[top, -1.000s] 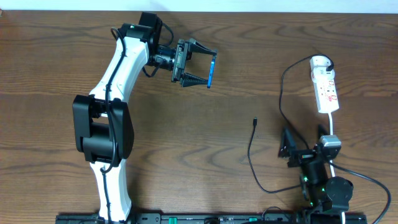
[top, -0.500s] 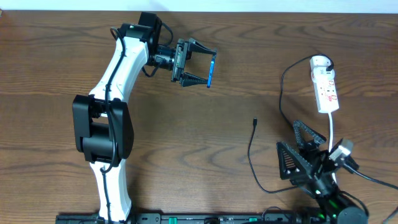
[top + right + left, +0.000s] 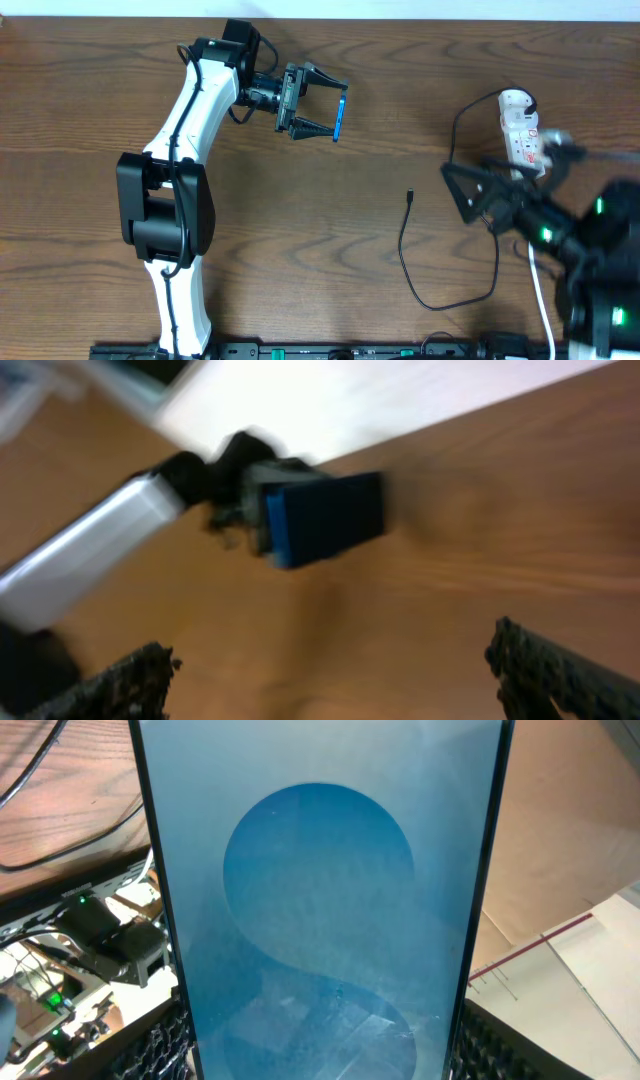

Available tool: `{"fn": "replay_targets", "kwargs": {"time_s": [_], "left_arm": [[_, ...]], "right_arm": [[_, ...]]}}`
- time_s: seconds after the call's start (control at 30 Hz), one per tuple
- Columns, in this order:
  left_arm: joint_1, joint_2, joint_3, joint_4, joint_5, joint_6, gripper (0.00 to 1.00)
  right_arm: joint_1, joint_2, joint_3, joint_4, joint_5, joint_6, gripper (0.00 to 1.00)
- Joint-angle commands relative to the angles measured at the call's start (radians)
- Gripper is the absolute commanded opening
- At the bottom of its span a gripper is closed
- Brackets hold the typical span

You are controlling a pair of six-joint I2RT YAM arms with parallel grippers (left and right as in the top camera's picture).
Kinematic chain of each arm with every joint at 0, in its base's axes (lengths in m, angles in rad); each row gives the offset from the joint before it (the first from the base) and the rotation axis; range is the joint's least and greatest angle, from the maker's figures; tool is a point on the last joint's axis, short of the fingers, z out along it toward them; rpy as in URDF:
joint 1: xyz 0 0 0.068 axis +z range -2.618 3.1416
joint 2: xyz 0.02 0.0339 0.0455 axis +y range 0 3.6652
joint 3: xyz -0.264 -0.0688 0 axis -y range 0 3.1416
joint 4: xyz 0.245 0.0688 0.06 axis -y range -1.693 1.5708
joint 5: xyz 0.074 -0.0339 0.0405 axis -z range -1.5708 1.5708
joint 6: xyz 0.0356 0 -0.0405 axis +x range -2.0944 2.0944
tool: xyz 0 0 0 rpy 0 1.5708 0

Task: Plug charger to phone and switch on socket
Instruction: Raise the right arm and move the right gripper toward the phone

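Just one each: phone (image 3: 340, 113); charger (image 3: 402, 250); socket (image 3: 518, 115)

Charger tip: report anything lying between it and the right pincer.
Nothing visible does. The open right pincer is to the right of the charger tip, with only bare table between them.

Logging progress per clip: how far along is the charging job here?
Done: slim teal-screened smartphone is held by the left gripper. In hand: open right gripper hovers empty near the thin black charger cable, lying unplugged. Left: plugging in, switching the white power strip.
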Motion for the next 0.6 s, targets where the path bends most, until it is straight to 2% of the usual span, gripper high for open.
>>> {"fn": "replay_targets", "kwargs": {"time_s": [0.0,0.13,0.23,0.33,0.47,0.57], "left_arm": [[0.008,-0.045,0.001,-0.001,0.023,-0.005,0.73],[0.008,-0.045,0.001,-0.001,-0.013,-0.010,0.74],[0.008,-0.045,0.001,-0.001,-0.020,-0.017,0.74],[0.008,-0.045,0.001,0.003,-0.026,-0.017,0.74],[0.008,-0.045,0.001,0.010,-0.093,-0.031,0.74],[0.008,-0.045,0.001,0.026,-0.100,-0.045,0.74]], "right_arm": [[0.003,0.111,0.045,0.026,-0.335,-0.036,0.99],[0.047,0.219,0.046,0.083,-0.335,0.051,0.99],[0.122,0.268,0.056,0.071,-0.232,0.078,0.99],[0.225,0.309,0.116,-0.023,-0.022,0.087,0.99],[0.400,0.402,0.330,-0.278,0.401,0.064,0.99],[0.472,0.473,0.470,-0.415,0.576,0.062,0.99]]}}
